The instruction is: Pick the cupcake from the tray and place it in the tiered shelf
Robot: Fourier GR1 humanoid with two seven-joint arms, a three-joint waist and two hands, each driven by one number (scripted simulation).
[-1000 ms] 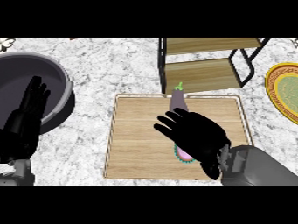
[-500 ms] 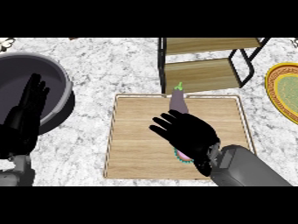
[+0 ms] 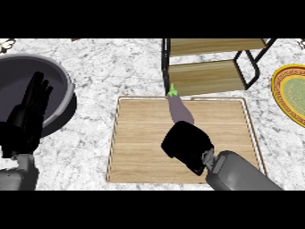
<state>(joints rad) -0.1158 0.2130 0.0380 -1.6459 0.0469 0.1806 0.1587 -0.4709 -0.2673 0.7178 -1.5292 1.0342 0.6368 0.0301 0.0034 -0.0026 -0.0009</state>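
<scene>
Head view, the only one: right hand [image 3: 188, 145] is down over the middle of the wooden tray [image 3: 136, 154], forearm coming in from the lower right. Palm faces down w/ the fingers tucked under, so it reads as a black block; can't tell whether they're curled round anything. The cupcake isn't visible anywhere. Judging by where the hand sits, it's prob. directly underneath, hidden by the hand, which would explain the low, centred pose: a top-down grab. That's a judgement, not seen.

An eggplant [image 3: 180, 109] lies on the tray just beyond the hand, green stem pointing toward the tiered shelf [image 3: 207, 74]; its near end is touching or almost touching the hand, can't say which. It's in the line btwn hand and shelf, so a lift prob. needs to clear it first.

Shelf stands on the marble surface [image 3: 115, 71] right behind the tray's far edge, wooden tiers open toward the robot, so a short carry fwd.

Left hand [image 3: 29, 112] rests at the view's left, fingers straight and up, over a big dark grey pot [image 3: 62, 82]; holding nothing. A patterned yellow plate [image 3: 293, 100] sits at the far right, well apart from the tray.
</scene>
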